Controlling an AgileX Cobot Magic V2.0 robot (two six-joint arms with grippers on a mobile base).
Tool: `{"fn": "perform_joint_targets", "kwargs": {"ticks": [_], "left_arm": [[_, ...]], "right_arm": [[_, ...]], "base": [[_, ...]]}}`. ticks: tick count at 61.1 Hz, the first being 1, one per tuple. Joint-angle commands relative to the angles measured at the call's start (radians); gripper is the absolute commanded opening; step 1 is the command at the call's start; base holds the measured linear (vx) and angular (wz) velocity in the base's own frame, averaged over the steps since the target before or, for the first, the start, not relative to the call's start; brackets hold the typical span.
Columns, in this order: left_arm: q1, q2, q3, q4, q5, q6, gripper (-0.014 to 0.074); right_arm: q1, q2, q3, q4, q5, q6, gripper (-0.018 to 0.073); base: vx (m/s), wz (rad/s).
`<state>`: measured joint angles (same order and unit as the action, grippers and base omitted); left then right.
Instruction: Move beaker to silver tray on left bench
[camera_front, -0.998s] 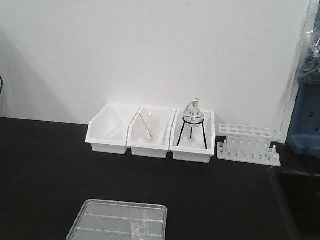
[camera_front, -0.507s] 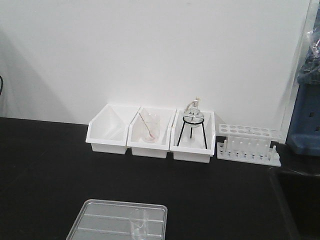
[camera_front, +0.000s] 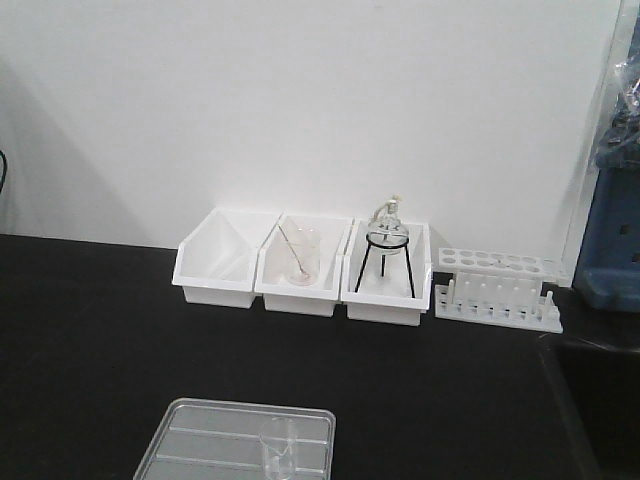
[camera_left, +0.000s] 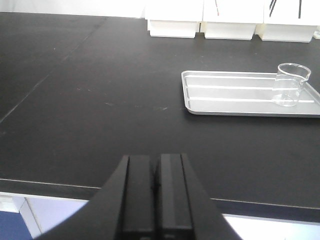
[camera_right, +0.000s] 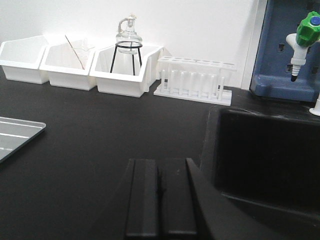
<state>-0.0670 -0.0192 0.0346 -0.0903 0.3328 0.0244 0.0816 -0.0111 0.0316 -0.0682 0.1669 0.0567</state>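
Beaker (camera_left: 291, 84) was set upright on silver tray (camera_left: 230, 95), black counter (camera_left: 100, 100).
Left hand (camera_left: 155, 192) and right hand (camera_right: 160, 200) were clenched, empty; no writing readable.

The left bench (camera_left: 100, 100) has a matte black top. On it lies the silver-grey silver tray (camera_left: 220, 102) with pale ribs, holding the clear colourless beaker (camera_left: 291, 84). Far off stand white bins (camera_front: 300, 290), a black tripod (camera_front: 386, 262), and a white tube rack (camera_front: 497, 290).
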Motion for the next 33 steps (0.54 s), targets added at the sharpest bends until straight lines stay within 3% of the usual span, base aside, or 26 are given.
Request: {"fn": "perform_joint_targets", "kwargs": {"ticks": [1,33], "left_arm": [[0.002,-0.007,0.018,-0.005,-0.083,0.000,0.0001],[0.002,-0.007,0.018,-0.005,-0.083,0.000,0.0001]], "right_arm": [[-0.006,-0.012,0.005,-0.004,-0.073,0.001,-0.0014],[-0.006,-0.012,0.005,-0.004,-0.073,0.001,-0.0014]], "base": [[0.00,0.00],[0.00,0.00]]}}
